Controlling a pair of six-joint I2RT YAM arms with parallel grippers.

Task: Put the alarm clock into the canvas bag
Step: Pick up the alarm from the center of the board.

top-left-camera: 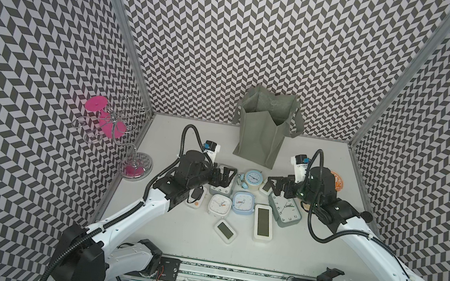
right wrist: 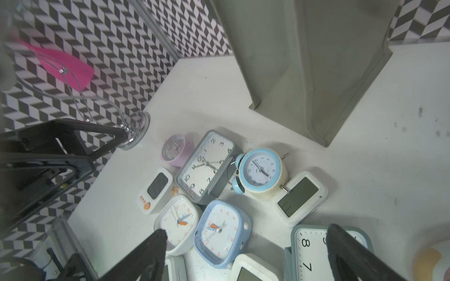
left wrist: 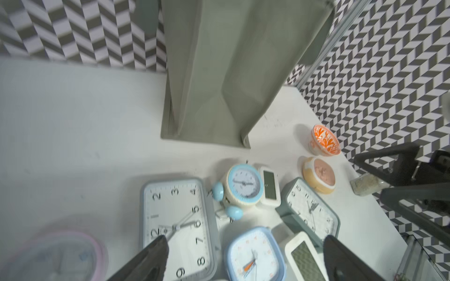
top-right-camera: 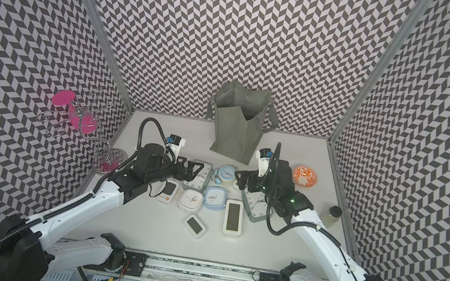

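Hidden: grey clock [top-left-camera: 221, 192] partly under left hand [top-left-camera: 227, 178].
Hands: left hand wide, empty; right hand [top-left-camera: 270, 186] likewise.
Canvas bag [top-left-camera: 261, 134]: upright, beyond and between both hands.

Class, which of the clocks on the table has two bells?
The round clock with the light-blue rim, just in front of the bag. Only it carries two small blue bells; the rest have none.
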